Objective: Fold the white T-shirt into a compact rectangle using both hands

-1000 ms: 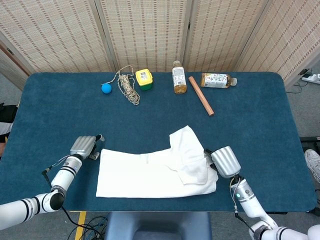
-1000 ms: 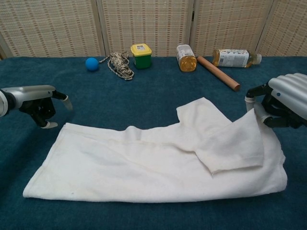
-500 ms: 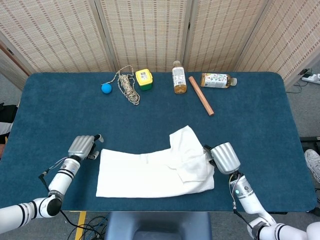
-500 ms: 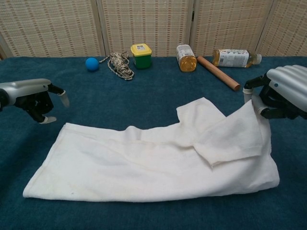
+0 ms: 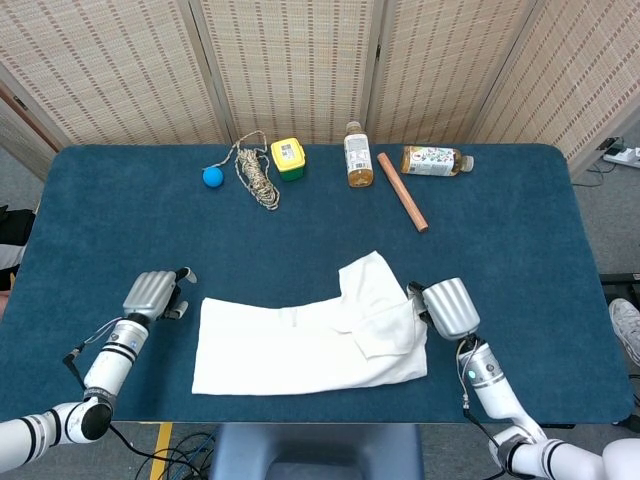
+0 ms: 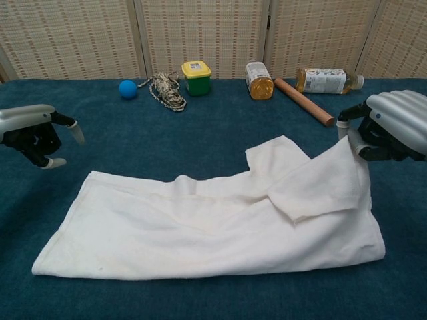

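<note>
The white T-shirt [image 5: 310,345] lies on the near half of the table [image 5: 520,230], just in front of me, already doubled into a long band running left to right. Its right end is untidy: a flap, probably a sleeve or shoulder, sticks out toward the far side and overlaps the band. The cloth looks thick, soft and limp, with gentle wrinkles. I expect it to sag and drag rather than hold a crease, so I'd take it at the corners or along a hemmed edge, and pinch through every layer so the fold doesn't slip apart.

My right hand [image 6: 393,127] has that right end pinched, its fingers [image 6: 352,141] closed on the edge of the cloth, which rises a little off the table there. My left hand [image 6: 30,127] hovers just off the shirt's left end, apart from it, fingers curled loosely and holding nothing.

Along the far edge, well apart from the shirt, sit a blue ball [image 5: 212,176], a coil of rope [image 5: 257,172], a yellow-lidded green jar [image 5: 288,158], a bottle lying on its side [image 5: 434,160], a wooden rod and another bottle lying on its side.
</note>
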